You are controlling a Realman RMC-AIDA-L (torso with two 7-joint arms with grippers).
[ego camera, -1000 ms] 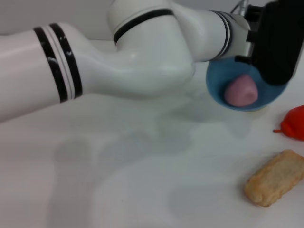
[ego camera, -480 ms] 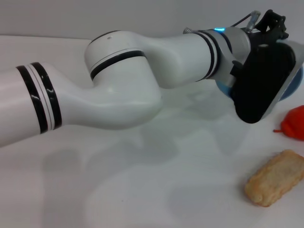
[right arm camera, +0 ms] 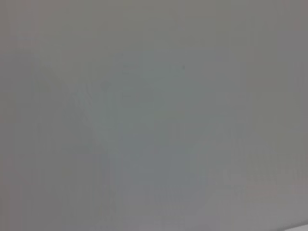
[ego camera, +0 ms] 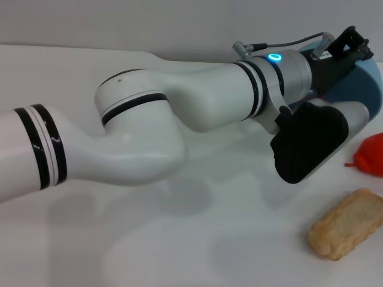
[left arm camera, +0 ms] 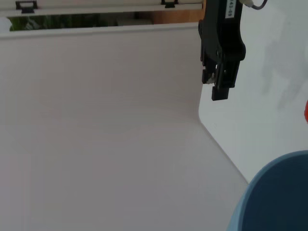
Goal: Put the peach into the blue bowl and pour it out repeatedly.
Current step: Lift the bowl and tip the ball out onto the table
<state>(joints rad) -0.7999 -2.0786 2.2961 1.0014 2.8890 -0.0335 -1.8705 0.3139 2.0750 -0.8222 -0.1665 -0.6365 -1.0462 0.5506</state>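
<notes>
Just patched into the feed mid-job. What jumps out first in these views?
The big white left arm sweeps across the head view from the left, and its left gripper is up at the far right against the blue bowl. No peach shows. On the table at right lie a beige biscuit-like block and a red item.

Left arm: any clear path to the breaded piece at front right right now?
Probably not right away: the left gripper is busy at the blue bowl. The way down to the breaded piece looks free, with the red item close behind it.
</notes>
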